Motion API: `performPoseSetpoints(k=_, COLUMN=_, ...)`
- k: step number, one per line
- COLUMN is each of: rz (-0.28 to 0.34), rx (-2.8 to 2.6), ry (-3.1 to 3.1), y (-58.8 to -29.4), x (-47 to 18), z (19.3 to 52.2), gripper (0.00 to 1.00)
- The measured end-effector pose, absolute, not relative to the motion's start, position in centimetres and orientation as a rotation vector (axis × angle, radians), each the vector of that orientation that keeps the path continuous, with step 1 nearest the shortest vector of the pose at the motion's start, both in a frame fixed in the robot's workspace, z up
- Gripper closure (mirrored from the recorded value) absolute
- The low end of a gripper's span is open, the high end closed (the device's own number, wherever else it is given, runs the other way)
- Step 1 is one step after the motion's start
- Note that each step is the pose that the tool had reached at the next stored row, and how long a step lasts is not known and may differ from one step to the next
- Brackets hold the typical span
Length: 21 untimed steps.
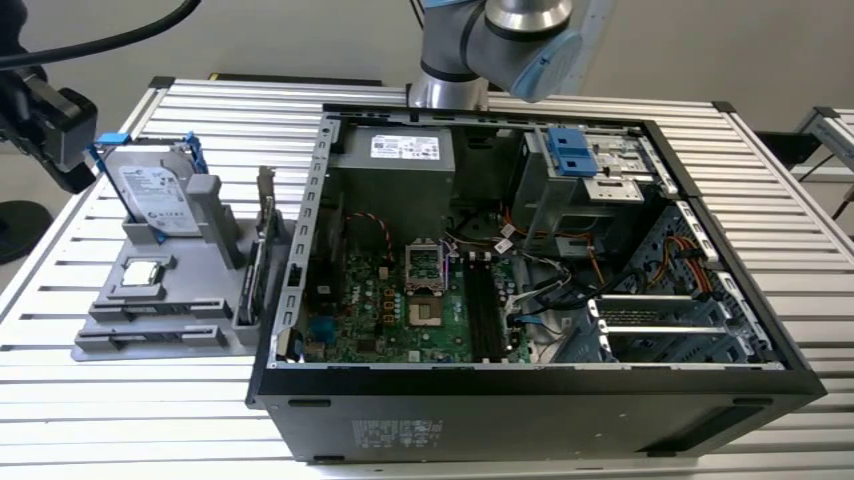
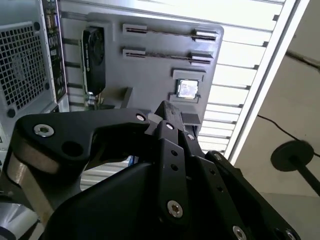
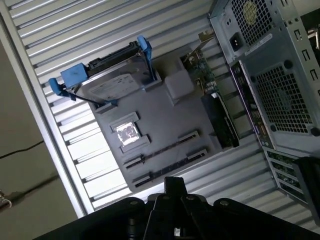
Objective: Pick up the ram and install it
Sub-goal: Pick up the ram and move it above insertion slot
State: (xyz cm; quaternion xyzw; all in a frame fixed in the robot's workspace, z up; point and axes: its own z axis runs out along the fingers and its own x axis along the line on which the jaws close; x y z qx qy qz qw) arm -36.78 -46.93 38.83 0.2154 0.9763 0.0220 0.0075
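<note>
We begin at the gripper (image 2: 169, 112). In both wrist views its black linkage crowds the foreground. It is closed, and it has hold of nothing. In the second wrist view its tip lies in front of the edge of a gray holder (image 2: 150, 75), close to the processor chip (image 2: 189, 89) that sits in a square recess there.

Beyond the chip the holder has two long slots side by side, each with pale clips at its ends. We take the ram (image 2: 167, 33) to be the thin dark strip seated edge-on in one of these slots. A like strip runs along the neighbouring slot, and we cannot tell more of either.

The holder also carries a hard drive (image 3: 112, 82) in a blue frame, tilted up on one edge, and an upright card with a metal bracket (image 1: 267, 235).

The holder rests on a ribbed metal table (image 1: 134, 420), just beside the open computer case (image 1: 534, 410) on the exterior view's left. Inside the case lies the green motherboard (image 1: 380, 300) with its long black slots (image 1: 485, 305). The arm (image 1: 494, 40) rises behind the case.
</note>
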Motion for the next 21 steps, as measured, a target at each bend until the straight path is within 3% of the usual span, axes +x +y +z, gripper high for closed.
performPoseSetpoints(k=21, rz=0.066, rx=0.953, ry=2.973, y=-46.98, x=-36.78, z=38.83, gripper=1.00)
